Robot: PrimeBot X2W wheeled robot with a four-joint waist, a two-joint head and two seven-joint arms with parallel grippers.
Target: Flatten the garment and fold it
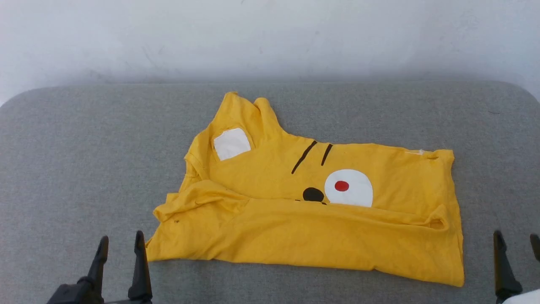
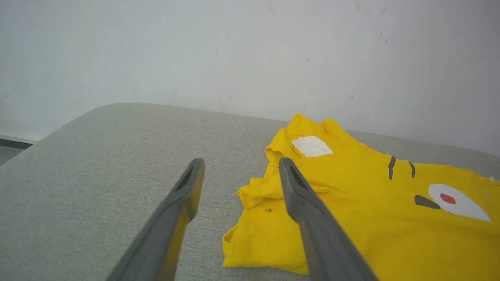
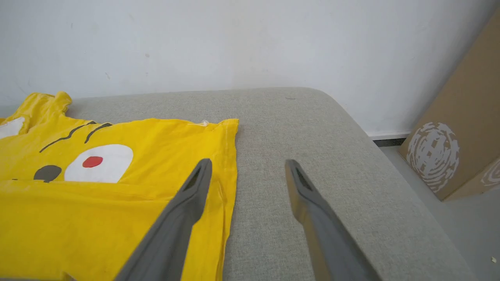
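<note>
Both claws wide, nothing held. Left claw (image 1: 121,236) sits off the shirt's near-left corner, right claw (image 1: 517,236) just off its near-right corner. Neither touches cloth as far as I can tell.

Shirt (image 1: 312,228) lies mid-tabletop (image 1: 84,147), a bit right of centre, not flat. The near part is folded up over the print and cuts off the face below the nose (image 1: 313,194) and eye circle (image 1: 348,188). The sleeve (image 1: 240,126) at far-left is bunched, and the near-left corner is rumpled.

Risks, my read:
- The flap is doubled. A pinch at the near edge likely grabs 2 layers, and the whole shirt would then drag instead of opening.
- Grey cover looks grippy, so a 1-sided pull could skew the shirt or ruck it worse.
- The left corner is a wad (hard to pick the true hem there), so the claw may catch a sleeve fold.
- The right hem (image 3: 230,164) runs between the right claw's fingers in the wrist view. A shallow close could slip off it.

Writing: none readable. There's a small white tag (image 1: 415,152) at the far-right hem, too small to read. The cardboard box (image 3: 461,128) on the floor has a white round pattern, no text.
</note>
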